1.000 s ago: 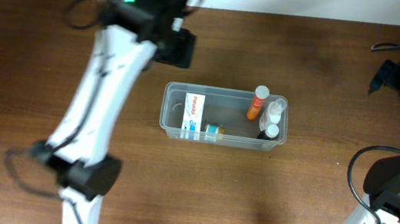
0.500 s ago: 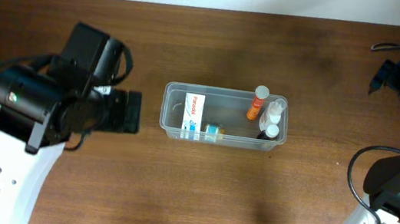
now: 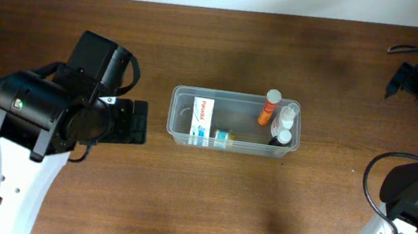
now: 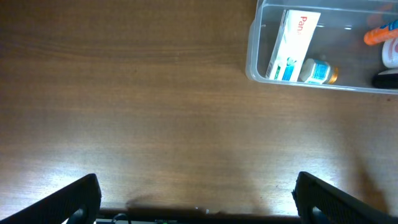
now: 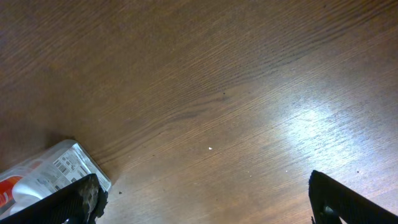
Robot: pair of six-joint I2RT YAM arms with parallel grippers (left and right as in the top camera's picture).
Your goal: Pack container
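Note:
The clear plastic container (image 3: 182, 97) stands mid-table. It holds a white box (image 3: 202, 119), a small teal-labelled bottle (image 3: 222, 138), an orange bottle (image 3: 267, 108) and clear white-capped bottles (image 3: 286, 124). My left gripper (image 3: 136, 122) is open and empty, just left of the container and apart from it. In the left wrist view (image 4: 198, 200) the container's corner (image 4: 254, 61), the box (image 4: 291, 43) and the small bottle (image 4: 317, 71) show at the upper right. My right gripper (image 3: 399, 80) is at the far back right, open and empty over bare wood (image 5: 205, 199).
The end of the clear container shows beside the right gripper's left finger in the right wrist view. The dark wooden table (image 3: 205, 205) ends at a pale wall along the back. Cables lie at the back right (image 3: 412, 50).
My left arm has swung from behind the container down to its left side, then settled with a small shift. The right arm and the container's contents have not moved.

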